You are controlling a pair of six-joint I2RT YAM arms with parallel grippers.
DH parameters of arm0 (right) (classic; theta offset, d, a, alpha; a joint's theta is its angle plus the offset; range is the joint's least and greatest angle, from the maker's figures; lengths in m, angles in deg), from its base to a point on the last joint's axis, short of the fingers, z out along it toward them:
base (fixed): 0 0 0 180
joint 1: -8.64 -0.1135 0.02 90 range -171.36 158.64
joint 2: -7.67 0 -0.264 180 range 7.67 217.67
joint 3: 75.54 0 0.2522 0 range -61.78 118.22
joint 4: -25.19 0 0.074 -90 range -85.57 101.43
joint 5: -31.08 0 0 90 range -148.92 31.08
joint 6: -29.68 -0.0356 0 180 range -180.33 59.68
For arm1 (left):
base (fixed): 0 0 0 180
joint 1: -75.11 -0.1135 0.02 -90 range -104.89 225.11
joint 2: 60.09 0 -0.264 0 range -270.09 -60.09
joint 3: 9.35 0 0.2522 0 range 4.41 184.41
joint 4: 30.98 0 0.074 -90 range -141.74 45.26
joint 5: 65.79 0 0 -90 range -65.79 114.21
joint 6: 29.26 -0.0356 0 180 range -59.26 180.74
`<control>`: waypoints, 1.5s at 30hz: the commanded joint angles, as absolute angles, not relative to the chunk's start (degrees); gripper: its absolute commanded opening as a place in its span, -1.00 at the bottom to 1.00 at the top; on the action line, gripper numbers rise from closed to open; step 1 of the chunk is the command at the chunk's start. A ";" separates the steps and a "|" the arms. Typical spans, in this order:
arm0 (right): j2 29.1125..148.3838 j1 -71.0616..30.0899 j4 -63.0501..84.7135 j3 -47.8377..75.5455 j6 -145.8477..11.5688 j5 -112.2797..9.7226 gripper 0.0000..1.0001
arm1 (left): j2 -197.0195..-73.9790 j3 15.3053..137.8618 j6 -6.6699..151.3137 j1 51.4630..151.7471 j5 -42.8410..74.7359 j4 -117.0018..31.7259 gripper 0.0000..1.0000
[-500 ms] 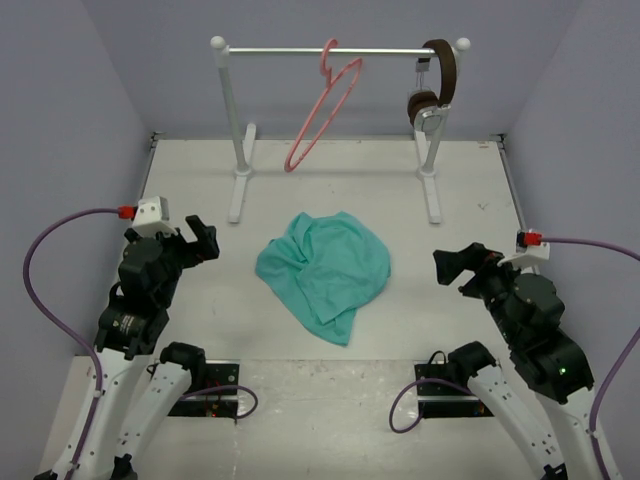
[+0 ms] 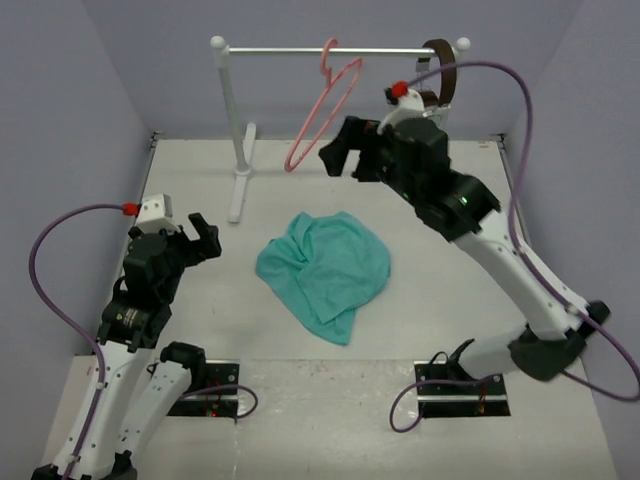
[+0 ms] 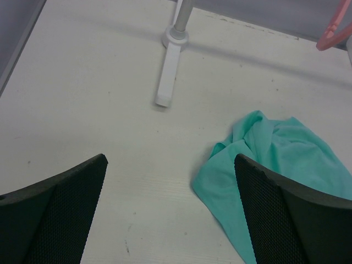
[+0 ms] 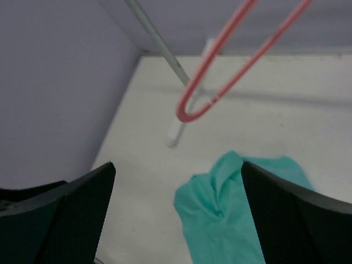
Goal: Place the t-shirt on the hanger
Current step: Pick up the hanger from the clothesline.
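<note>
While hanger [image 4: 215, 55] shares rail [image 2: 290, 49] with headphones [image 2: 445, 75] | t-shirt [image 2: 325, 265] heaped on table [image 2: 230, 320] | left hand [image 2: 203, 240], right hand [image 2: 345, 160] wide open, empty

The left arm [image 2: 150, 275] and right arm [image 2: 505, 255] are both rocking white shells over chunky black joints, each one's trailing a thin purple cable [image 2: 528, 110] tipped with a little red plug [image 2: 128, 208], and the black fingers [image 3: 71, 214] are showing a fine mesh texture up close.
</note>
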State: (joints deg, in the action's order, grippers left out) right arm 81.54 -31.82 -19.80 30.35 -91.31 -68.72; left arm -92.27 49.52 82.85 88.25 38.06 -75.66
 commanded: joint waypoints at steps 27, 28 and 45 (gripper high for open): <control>118.13 -35.56 -15.91 52.81 -78.70 -102.86 -0.26 | -91.91 48.54 82.80 88.56 33.44 -72.96 1.00; 117.67 -35.30 -15.90 52.11 -78.96 -102.60 -0.31 | -91.90 48.54 82.80 88.74 33.44 -73.04 1.00; 103.74 -33.14 -3.09 36.05 -73.02 -101.10 -1.00 | -91.95 48.45 82.89 89.87 33.83 -72.95 1.00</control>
